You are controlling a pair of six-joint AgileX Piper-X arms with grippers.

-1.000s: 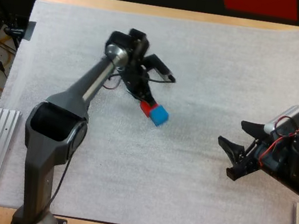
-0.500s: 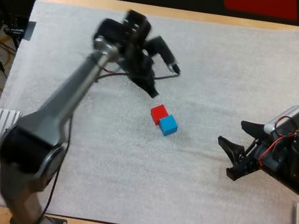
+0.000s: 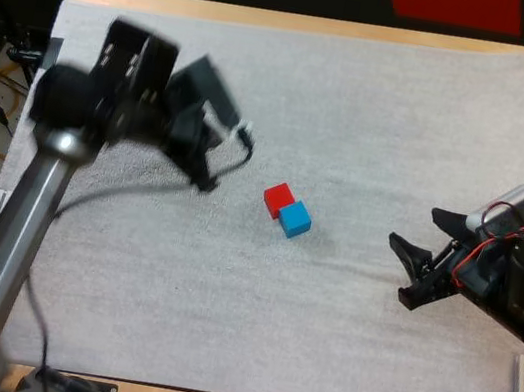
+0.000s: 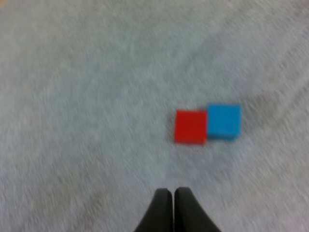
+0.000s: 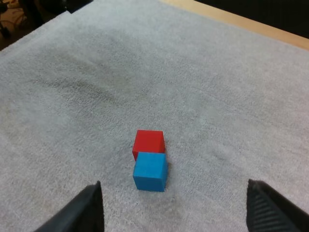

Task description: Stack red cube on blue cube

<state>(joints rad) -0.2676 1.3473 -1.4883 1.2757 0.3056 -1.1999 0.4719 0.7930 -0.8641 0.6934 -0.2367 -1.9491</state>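
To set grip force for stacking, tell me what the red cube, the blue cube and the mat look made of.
The red cube: probably hard plastic or painted wood; matte, even colour, crisp edges, no shine. The blue cube: same look, same guess. The mat: white, soft, foam or felt-like sheet, judging by its fuzzy, pebbled surface; cannot tell which.

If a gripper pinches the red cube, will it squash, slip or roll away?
It probably stays rigid: the red cube shows crisp, straight edges. It is unlikely to roll, since it sits flat on the mat. A sideways push may also shove the blue cube, which appears to touch it.
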